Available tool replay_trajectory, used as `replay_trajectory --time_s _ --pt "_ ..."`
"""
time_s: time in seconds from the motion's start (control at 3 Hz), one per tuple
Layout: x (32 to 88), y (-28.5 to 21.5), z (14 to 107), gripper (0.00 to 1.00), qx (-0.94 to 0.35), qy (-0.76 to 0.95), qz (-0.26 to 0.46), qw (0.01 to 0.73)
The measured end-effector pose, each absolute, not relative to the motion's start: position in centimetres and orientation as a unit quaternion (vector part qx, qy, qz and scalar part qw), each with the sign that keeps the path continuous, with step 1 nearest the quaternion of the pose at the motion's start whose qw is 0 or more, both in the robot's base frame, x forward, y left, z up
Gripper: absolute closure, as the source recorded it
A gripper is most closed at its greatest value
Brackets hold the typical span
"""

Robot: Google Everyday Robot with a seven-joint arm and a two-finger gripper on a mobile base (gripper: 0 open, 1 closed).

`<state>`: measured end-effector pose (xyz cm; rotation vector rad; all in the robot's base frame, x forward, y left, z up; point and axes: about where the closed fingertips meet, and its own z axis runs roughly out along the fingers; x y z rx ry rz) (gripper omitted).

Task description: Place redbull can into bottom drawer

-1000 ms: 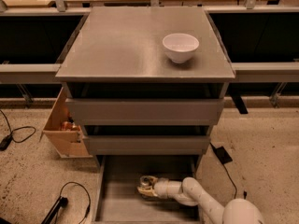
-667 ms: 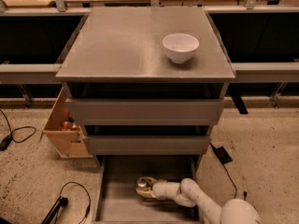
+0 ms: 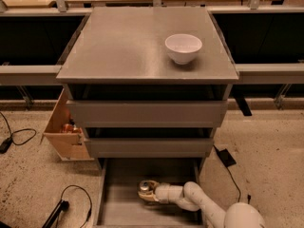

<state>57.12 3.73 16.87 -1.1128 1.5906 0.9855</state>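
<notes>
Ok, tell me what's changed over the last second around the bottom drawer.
The end effector, now opening around the redbull can, has edged slightly left inside the open bottom drawer, carrying the can with it. The can is being let go. The white bowl on the cabinet top and the wooden box beside the cabinet stayed put.

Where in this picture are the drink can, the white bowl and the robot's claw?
redbull can [image 3: 144, 185], camera view, its round top.
white bowl [image 3: 183, 48], camera view, its inner hollow.
gripper [image 3: 148, 193], camera view, midway between its fingertips, low inside the bottom drawer [image 3: 121, 209], opening around the can.
</notes>
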Motion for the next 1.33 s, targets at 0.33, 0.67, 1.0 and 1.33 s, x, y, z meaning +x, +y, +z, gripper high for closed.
replay_trajectory --time_s 0.33,0.67,1.0,1.33 --pt "57.12 3.73 16.87 0.34 -0.453 0.647 0.401 0.464" --pt "57.11 3.74 16.87 0.11 -0.453 0.647 0.401 0.464" --pt "57.1 3.78 16.88 0.0 -0.453 0.647 0.401 0.464" --pt "57.1 3.78 16.88 0.0 -0.453 0.647 0.401 0.464"
